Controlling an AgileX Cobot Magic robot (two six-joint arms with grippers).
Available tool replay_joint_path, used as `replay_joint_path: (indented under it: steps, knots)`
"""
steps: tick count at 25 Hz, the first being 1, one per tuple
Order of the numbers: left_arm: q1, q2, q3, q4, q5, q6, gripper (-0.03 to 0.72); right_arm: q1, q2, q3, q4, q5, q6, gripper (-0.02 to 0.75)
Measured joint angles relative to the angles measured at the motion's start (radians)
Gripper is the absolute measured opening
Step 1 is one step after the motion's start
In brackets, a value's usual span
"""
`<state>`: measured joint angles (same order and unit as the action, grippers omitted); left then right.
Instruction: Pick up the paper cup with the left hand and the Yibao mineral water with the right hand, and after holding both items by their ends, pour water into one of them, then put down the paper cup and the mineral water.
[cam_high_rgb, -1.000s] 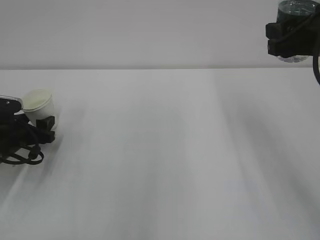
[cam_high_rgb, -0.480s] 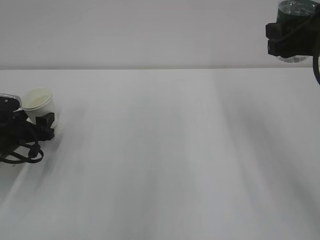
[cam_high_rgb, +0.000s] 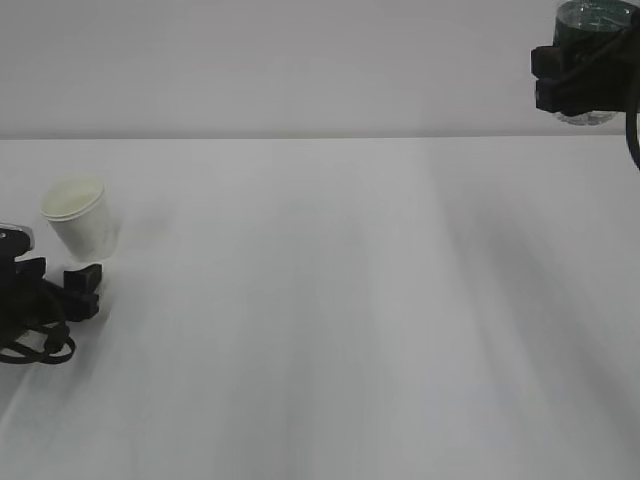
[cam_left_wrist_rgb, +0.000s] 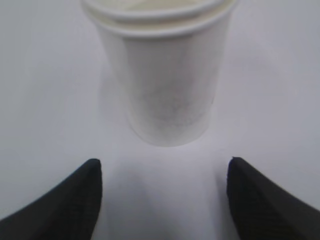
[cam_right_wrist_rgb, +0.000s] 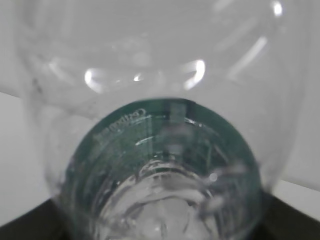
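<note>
Standing free at the 9 o'clock edge of the table (cam_high_rgb: 330, 300), the paper cup (cam_high_rgb: 80, 218) has its mouth up while the bottle hangs high at 2 o'clock.

From here the cup's long axis runs nearly vertical, leaning slightly, rim on top and narrow base on the white surface. The left hand (cam_high_rgb: 72, 282) sits just at the cup's 6 o'clock, apart from it; in the left wrist view its two black fingertips (cam_left_wrist_rgb: 75, 200) stand spread wide with the cup beyond them, touching neither. Up at the top right, the right hand (cam_high_rgb: 580, 78) is clamped round the Yibao mineral water (cam_high_rgb: 590, 22), lifted well clear of the table. The right wrist view looks straight along the bottle's length, green label band (cam_right_wrist_rgb: 165, 135) ringing the clear ribbed body.
</note>
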<state>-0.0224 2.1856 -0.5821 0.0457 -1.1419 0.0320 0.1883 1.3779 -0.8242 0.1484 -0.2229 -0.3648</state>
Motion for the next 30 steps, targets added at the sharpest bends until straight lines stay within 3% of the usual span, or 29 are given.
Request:
replay_joint_path:
  steps: [30]
  knots:
    - [0.0, -0.189, 0.127, -0.015, -0.015, 0.0, 0.56, 0.0, 0.0, 0.0, 0.0, 0.0, 0.0, 0.452]
